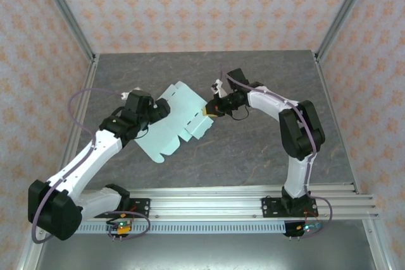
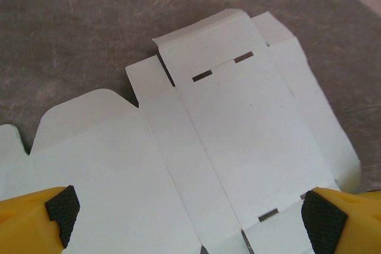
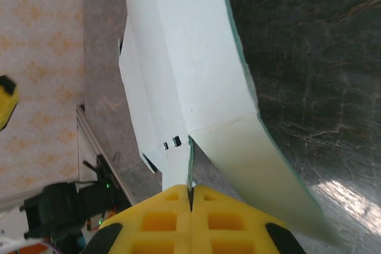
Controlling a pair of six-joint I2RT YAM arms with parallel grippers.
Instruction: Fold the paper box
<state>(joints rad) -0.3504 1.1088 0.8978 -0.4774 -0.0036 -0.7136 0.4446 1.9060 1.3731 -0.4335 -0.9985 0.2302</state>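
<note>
The paper box (image 1: pixel 172 124) is a flat, unfolded sheet of pale card on the worktop (image 1: pixel 253 150), between the 2 hands. Its long axis runs on a slant, from the corner nearest the left arm's base up toward the far right.

The right hand (image 1: pixel 211 110) sits at the sheet's right edge. In its wrist view the right hand (image 3: pixel 190 199) is closed tight, its 2 yellow fingers pinching a thin flap of the card edge-on. From that pinch the sheet (image 3: pixel 178 57) bows away and seems to ride up off the worktop on that side.

The left hand (image 1: pixel 157 109) hangs over the sheet's left part. In its own view the left hand (image 2: pixel 190 215) is spread fully wide and grips nothing, with the slotted middle panel (image 2: pixel 238 135) lying directly ahead of it.

The right hand has the edge, so the next fold probably turns on it swinging that flap inward across the sheet, toward the left hand, which could press the middle panel down.
</note>
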